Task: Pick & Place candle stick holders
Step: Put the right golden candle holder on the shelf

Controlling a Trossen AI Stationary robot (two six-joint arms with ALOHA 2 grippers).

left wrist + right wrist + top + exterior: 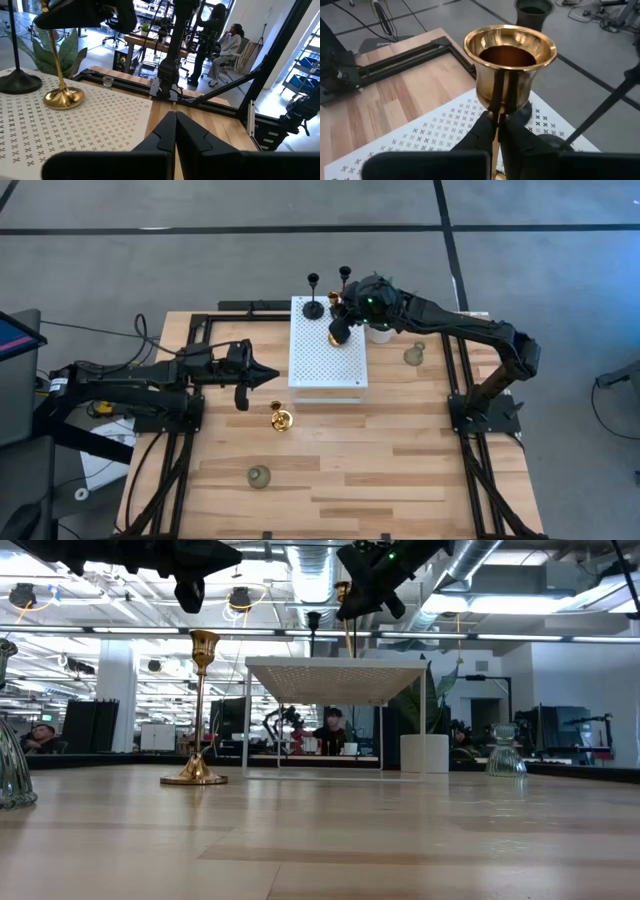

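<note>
A white perforated platform (pixel 328 370) stands mid-table. Two slim black holders (pixel 313 302) (pixel 345 278) stand by their round bases at its far edge. My right gripper (pixel 496 125) is over the platform's far part, shut on a gold holder (pixel 510 60). A second gold holder (pixel 281 418) stands on the table near the platform. One pale-green glass holder (pixel 259 476) stands near the front, another (pixel 414 355) stands right of the platform. My left gripper (pixel 272 377) is shut and empty, above the table left of the platform. My right gripper pinches the gold holder's thin stem (pixel 495 107) just below its cup, between the two fingers. The fingers slant downward, across the stem. The holder stands upright, and its round base (pixel 62 97) appears to rest on the platform.
A potted plant in a white pot (pixel 380 332) stands just right of the platform, under my right arm. Black frame rails (pixel 455 370) run along the table's left and right sides. People sit in the room beyond the table.
</note>
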